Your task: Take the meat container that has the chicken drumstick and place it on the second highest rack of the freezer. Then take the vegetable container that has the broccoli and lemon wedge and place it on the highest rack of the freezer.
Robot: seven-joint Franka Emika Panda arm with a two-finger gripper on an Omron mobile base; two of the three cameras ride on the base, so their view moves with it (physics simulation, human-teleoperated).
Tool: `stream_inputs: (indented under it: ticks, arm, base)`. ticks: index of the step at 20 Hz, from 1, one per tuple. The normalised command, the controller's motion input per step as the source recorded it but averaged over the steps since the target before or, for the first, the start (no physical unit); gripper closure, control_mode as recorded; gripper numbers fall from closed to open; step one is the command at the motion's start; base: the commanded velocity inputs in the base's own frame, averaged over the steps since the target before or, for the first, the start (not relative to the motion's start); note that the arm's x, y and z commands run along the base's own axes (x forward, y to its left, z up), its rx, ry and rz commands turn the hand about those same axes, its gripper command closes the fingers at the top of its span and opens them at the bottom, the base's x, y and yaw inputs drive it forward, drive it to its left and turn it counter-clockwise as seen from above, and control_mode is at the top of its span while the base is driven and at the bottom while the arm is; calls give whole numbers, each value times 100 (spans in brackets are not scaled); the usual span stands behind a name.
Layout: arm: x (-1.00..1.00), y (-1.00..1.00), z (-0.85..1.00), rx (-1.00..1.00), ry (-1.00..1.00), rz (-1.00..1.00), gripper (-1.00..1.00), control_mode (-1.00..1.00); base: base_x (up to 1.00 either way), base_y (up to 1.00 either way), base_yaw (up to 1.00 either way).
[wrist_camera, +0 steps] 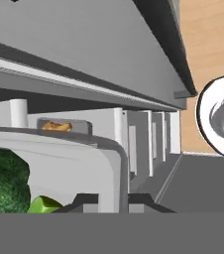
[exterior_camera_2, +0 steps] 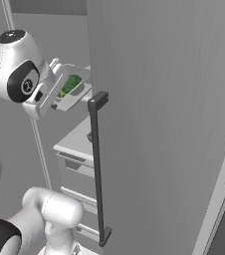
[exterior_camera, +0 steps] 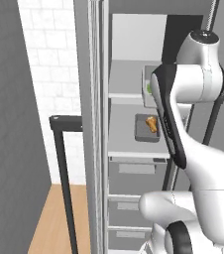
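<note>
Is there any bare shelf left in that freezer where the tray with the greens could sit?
The lower shelf has bare grey left of the drumstick tray. The upper shelf is bare on its left too; the vegetable tray, with broccoli and lemon wedge, is at its right side, in the pincer. The arm crowds the freezer's right side.

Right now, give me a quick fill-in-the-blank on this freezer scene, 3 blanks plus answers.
1. The tray with the drumstick sits on the ____ of the two inner shelves.
2. The gripper is closed on the rim of the tray that carries the ____ and the lemon wedge.
3. The freezer door stands ____, its dark bar handle showing in the right base view.

Missing words: lower; broccoli; open
</note>
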Motion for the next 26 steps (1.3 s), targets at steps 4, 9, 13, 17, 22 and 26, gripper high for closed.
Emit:
stream_inputs:
  ticks: [4,9,13,17,22,26]
  arm:
    - [83,-25,0,0,0,0,100,-100]
    - [77,-27,0,0,1,0,100,-100]
    - [73,-19,0,0,0,0,100,-100]
    - [70,-6,-2,0,0,0,100,-100]
    - [59,0,-18,-1,0,0,100,-100]
    - [46,-3,-27,0,0,0,100,-100]
  base:
    - [0,0,0]
    - [0,0,0]
    - [0,0,0]
    - [0,0,0]
    - [0,0,0]
    - [0,0,0]
